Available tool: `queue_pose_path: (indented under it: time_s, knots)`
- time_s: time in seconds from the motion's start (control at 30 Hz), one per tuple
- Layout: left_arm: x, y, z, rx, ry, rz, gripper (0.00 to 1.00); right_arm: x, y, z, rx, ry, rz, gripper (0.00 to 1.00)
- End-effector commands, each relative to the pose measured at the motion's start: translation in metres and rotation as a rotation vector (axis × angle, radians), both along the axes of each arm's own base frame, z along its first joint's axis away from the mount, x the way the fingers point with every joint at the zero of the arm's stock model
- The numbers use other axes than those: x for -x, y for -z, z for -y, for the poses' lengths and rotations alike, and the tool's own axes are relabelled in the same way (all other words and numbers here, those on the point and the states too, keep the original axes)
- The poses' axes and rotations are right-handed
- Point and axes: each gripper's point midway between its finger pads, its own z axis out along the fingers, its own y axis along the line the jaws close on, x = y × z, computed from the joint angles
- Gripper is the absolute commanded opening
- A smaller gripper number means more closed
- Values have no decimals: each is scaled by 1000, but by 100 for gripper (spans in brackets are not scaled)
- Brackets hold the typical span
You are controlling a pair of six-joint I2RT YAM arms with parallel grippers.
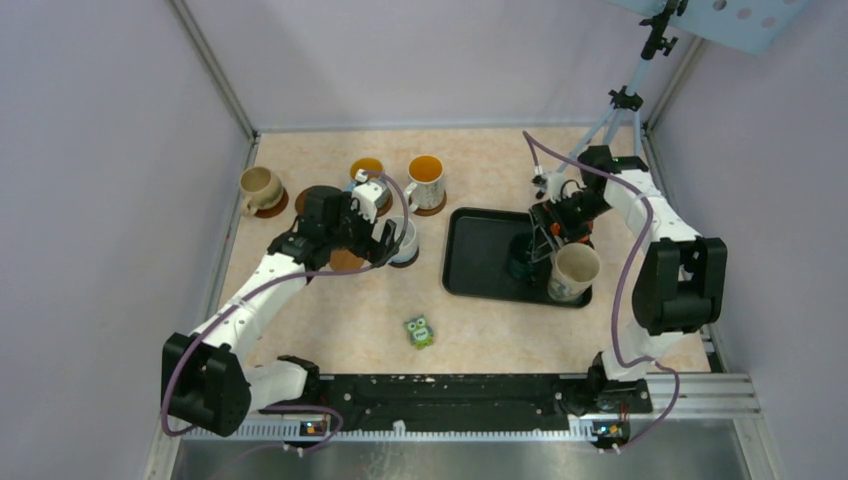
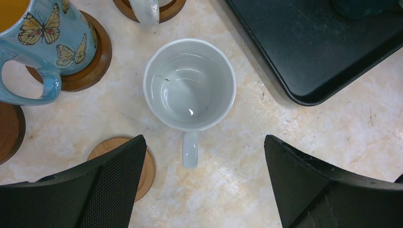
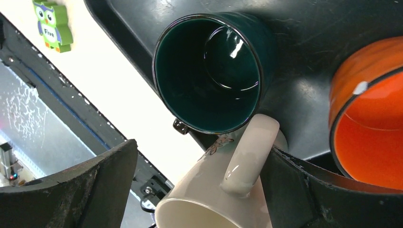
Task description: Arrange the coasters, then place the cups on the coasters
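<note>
A plain white cup (image 2: pixel 189 85) stands on a dark coaster, its handle (image 2: pixel 190 149) pointing at my open left gripper (image 2: pixel 204 142), which hovers over it (image 1: pixel 388 235). A tan coaster (image 2: pixel 142 166) lies partly under the left finger. A blue butterfly cup (image 2: pixel 45 35) stands on a brown coaster (image 2: pixel 90 66). My right gripper (image 3: pixel 199 149) is open over the black tray (image 1: pixel 480 262). Between its fingers is a cream cup (image 3: pixel 223 190), with the handle (image 3: pixel 249 152) against the right finger. A dark green cup (image 3: pixel 209 71) and an orange-red cup (image 3: pixel 370 114) stand beside it.
At the back left, a beige cup (image 1: pixel 260 188) and a cream cup with an orange inside (image 1: pixel 426 180) stand on coasters. A dark coaster (image 1: pixel 318 195) lies bare. A small green owl figure (image 1: pixel 419 332) lies near the front. Walls enclose the table.
</note>
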Motion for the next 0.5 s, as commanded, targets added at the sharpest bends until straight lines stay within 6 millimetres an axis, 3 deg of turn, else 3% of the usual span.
queue_pose_path:
  time_s: [0.0, 0.47]
  knots:
    - [-7, -24, 3, 31, -1, 59, 99, 4, -17, -16, -49, -64, 34, 92]
    - [-4, -30, 12, 58, 50, 47, 99, 13, -19, -56, -84, -196, 27, 92]
